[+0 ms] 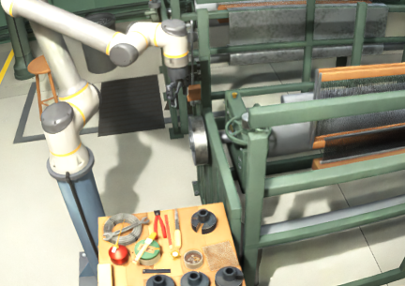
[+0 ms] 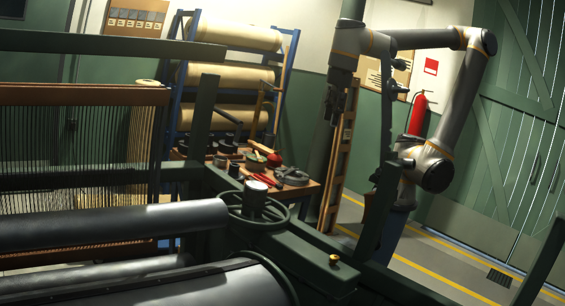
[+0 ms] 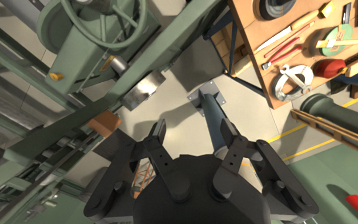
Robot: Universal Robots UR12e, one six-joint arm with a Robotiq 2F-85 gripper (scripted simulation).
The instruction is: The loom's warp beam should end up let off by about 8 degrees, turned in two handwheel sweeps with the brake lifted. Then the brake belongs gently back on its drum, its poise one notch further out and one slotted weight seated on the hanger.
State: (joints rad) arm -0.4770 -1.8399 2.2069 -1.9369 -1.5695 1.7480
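The brake drum (image 1: 198,144) shows only as a steel rim on the loom's outer side, half hidden by the green frame. The green handwheel (image 1: 236,130) (image 2: 253,209) (image 3: 104,24) sits on the frame top just behind it. My gripper (image 1: 171,97) (image 2: 332,107) (image 3: 192,128) hangs open and empty beside the loom, above and behind the drum, near an orange block (image 1: 193,94) (image 3: 104,123). Several slotted weights (image 1: 204,220) (image 2: 228,146) lie on the tool table (image 1: 168,247). The brake lever's poise and hanger are not clear to me.
The green loom frame (image 1: 304,137) fills the right side. The tool table holds pliers (image 1: 160,224), a wire coil (image 1: 122,227) and a red oiler (image 1: 118,254). A wooden ladder (image 2: 339,158) leans on a column behind my arm. A stool (image 1: 41,78) and floor mat (image 1: 130,103) lie beyond.
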